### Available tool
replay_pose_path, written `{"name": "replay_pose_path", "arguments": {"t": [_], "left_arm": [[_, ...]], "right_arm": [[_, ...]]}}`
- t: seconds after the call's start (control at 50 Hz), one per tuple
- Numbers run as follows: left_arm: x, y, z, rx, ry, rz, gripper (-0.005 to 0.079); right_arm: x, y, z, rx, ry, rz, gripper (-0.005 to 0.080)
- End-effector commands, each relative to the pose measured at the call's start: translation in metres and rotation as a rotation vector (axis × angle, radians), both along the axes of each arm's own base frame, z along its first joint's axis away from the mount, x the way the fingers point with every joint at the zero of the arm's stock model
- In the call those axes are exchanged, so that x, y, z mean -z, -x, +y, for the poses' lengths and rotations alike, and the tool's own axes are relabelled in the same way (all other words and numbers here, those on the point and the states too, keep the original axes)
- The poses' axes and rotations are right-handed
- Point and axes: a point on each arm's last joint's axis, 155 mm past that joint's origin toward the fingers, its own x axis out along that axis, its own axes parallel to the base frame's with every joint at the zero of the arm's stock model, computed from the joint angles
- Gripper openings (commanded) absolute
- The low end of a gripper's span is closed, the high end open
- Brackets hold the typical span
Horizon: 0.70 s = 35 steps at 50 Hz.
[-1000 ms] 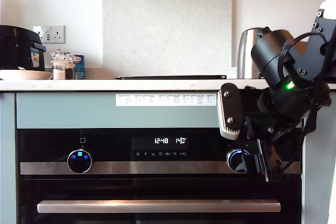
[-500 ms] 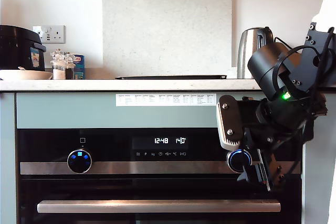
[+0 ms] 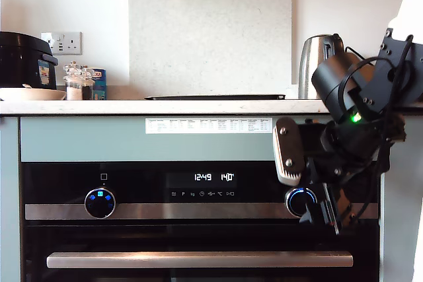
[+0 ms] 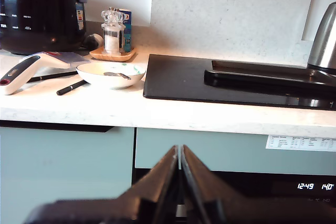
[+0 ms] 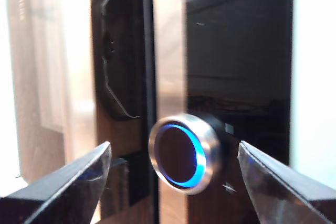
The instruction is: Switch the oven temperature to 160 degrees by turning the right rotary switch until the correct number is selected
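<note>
Behind my second gripper point(image 3: 316, 204), half-hidden right rotary switch point(image 3: 299, 201)

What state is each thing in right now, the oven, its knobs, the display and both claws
oven: door closed, powered on.
number: lit, reads 140 degrees.
clock: lit, reads 12:49.
right rotary switch: blue ring glowing, ungripped.
knob with blue icons: lit, untouched.
my second claw: open, fingers either side of the switch, clear of it.
my first claw: shut, holding nothing.
</note>
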Motion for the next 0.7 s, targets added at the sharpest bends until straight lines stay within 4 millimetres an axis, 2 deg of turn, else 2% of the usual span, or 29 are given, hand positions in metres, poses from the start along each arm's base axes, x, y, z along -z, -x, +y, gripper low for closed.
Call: {"name": "replay_pose_path", "arguments": {"t": [0.0, 0.68], "left_arm": [[-0.002, 0.0, 0.0, 0.0, 0.003, -0.007, -0.0022], [-0.001, 0.0, 0.0, -0.003, 0.003, -0.004, -0.0022]], "right_arm": [[0.013, 0.001, -0.002, 0.0, 0.013, 0.024, 0.0705], [0.013, -0.004, -0.013, 0.04, 0.036, 0.024, 0.0705]]}}
